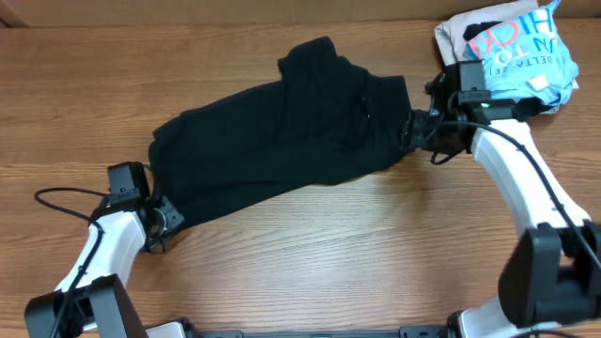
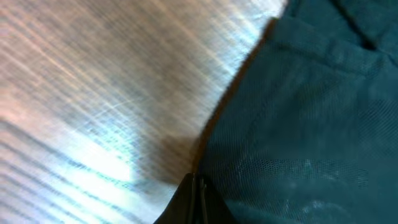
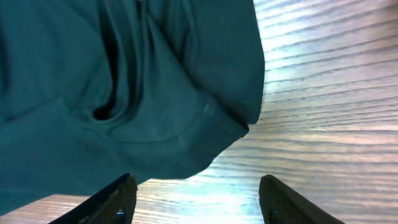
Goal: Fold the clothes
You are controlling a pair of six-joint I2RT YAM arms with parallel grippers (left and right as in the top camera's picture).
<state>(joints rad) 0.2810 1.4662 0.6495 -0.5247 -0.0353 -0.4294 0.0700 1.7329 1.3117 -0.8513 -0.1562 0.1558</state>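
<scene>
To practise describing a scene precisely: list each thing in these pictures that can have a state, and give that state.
black shirt, lying rumpled, not yet folded.
left gripper, fingers together at the shirt's edge; whether they pinch cloth is unclear.
right gripper, open at the shirt's other end, holding nothing.
light-blue-and-white garment, bunched in the far corner.
beige garment, bunched beside it.

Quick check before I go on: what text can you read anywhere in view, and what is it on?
"HIC": large pink fragment on the light-blue-and-white garment, cut off by folds.
"N TO": pink fragment just below it, same garment.
Small pink line under that: too small to read reliably.
The black shirt: no text visible in any view.
</scene>
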